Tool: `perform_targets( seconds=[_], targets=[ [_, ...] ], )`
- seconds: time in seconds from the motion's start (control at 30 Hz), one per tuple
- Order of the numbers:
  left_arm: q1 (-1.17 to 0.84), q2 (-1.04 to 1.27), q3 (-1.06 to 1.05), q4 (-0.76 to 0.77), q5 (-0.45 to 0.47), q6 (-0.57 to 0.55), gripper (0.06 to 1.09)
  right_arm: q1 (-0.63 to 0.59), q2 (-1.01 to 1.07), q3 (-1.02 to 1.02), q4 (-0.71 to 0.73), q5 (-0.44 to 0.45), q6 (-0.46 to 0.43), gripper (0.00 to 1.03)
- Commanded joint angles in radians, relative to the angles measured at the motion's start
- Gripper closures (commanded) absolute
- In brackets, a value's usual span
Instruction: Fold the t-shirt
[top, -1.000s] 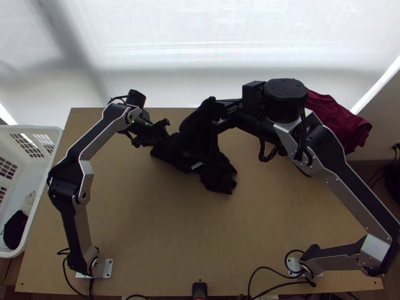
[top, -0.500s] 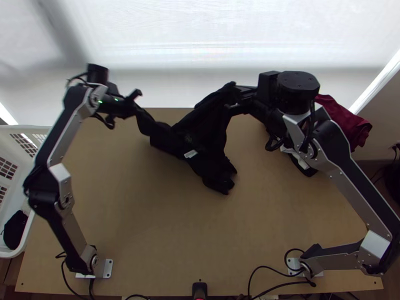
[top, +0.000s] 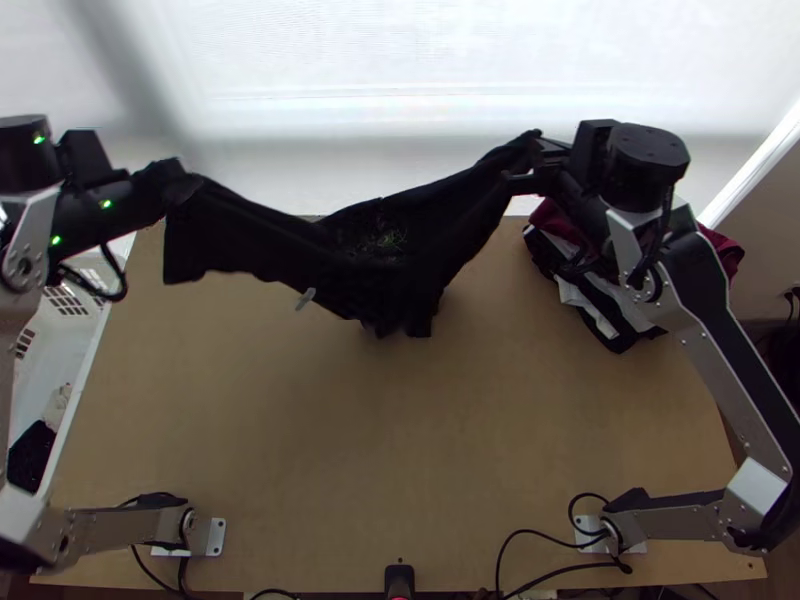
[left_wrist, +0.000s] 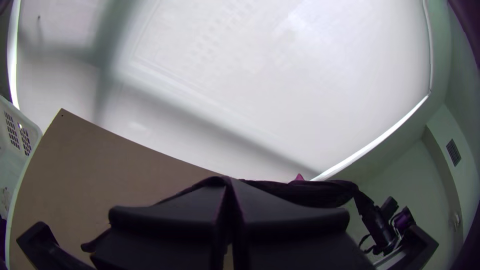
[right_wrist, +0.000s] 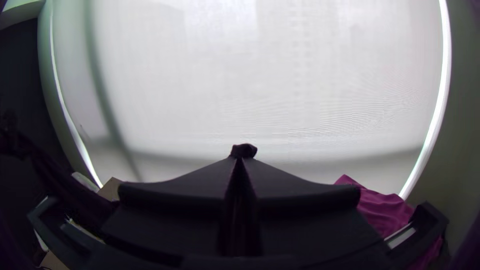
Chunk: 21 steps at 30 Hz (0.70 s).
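Note:
My left gripper (top: 178, 180) is at the upper left in the top view, shut on one end of the black t-shirt (top: 400, 240). At the shirt's other end, my right gripper (top: 535, 158) is shut on a raised corner. Between them the shirt hangs stretched and sagging, its middle low over the table's far part, with a small pale tag at its lower edge. In the left wrist view, dark cloth (left_wrist: 320, 194) runs from the tips of the left gripper (left_wrist: 227, 185). A bit of cloth (right_wrist: 244, 150) pokes out past the right gripper's tips (right_wrist: 240, 161).
A pile of dark, white and maroon clothes (top: 610, 325) lies at the table's far right, beneath the right arm. The white basket (top: 85, 350) stands beside the table's left edge. Bare wood of the table (top: 400, 440) spreads between the arms' bases.
The left gripper has moved far left and the right gripper somewhat right and up the picture. The bunched shirt has been drawn out wide, and its lower part has risen.

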Motion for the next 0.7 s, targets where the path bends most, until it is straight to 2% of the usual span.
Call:
perform_targets(
  seconds=[0.0,0.13,0.3,0.47,0.67],
  targets=[
    [0.006,-0.107,-0.079,-0.001,-0.008,0.02,1.05,-0.026,-0.077,-0.039,0.048,0.035,-0.017,1.0],
    [0.043,-0.196,-0.186,-0.001,-0.008,0.049,1.05,-0.059,-0.118,-0.085,0.086,0.049,-0.02,1.0],
    [0.026,-0.288,-0.447,0.011,-0.02,0.075,1.05,-0.083,-0.155,-0.187,0.087,0.049,-0.023,1.0],
    [-0.098,-0.309,-0.685,-0.001,-0.065,0.086,1.05,-0.085,-0.192,-0.29,0.089,0.049,-0.027,1.0],
    [-0.288,-0.4,-0.849,-0.029,-0.08,0.147,1.05,-0.112,-0.229,-0.348,0.086,0.049,-0.028,1.0]
  ],
)
